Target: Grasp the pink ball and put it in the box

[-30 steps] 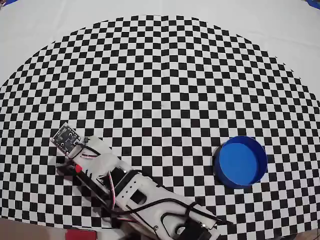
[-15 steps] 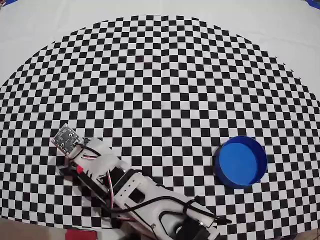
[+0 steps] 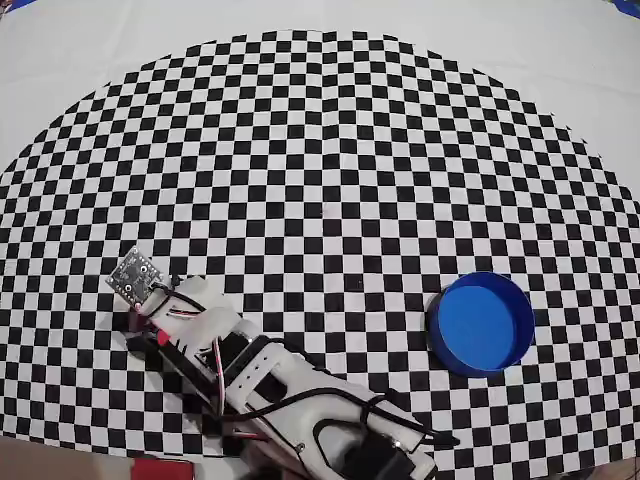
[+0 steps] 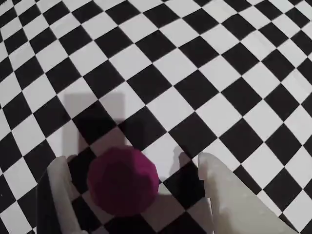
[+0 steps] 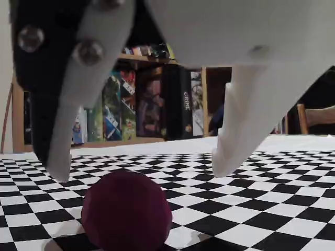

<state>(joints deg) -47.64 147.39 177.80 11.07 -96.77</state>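
We are at the grasping step. The claw stands wide, its 2 fingers straddling the pink ball, which sits on the checkered surface and is not yet gripped. In the wrist view the ball lies just beside the left finger, perhaps touching it, while the right finger stands well apart from it, with bare squares between. In the fixed view the fingertips hang at about the level of the ball's top, so we judge the claw is not fully down around it.

The next move, as we read it, calls for a little more descent, then closing until both fingers press the ball. Because the ball sits off centre, the closing right finger may push it sideways, and a round thing could roll out.

After that comes the carry to the box, which in the overhead view lies well apart from the claw, off to the right, and looks empty.

Much is hidden. In the overhead view the arm covers much of the ball and the fingertips, so the grip cannot be checked from above. The wrist view cuts off the lower parts of both fingers at the bottom edge. The fixed view is close and crops the ball's underside, so its contact with the surface is unseen. The box shows in neither close view.
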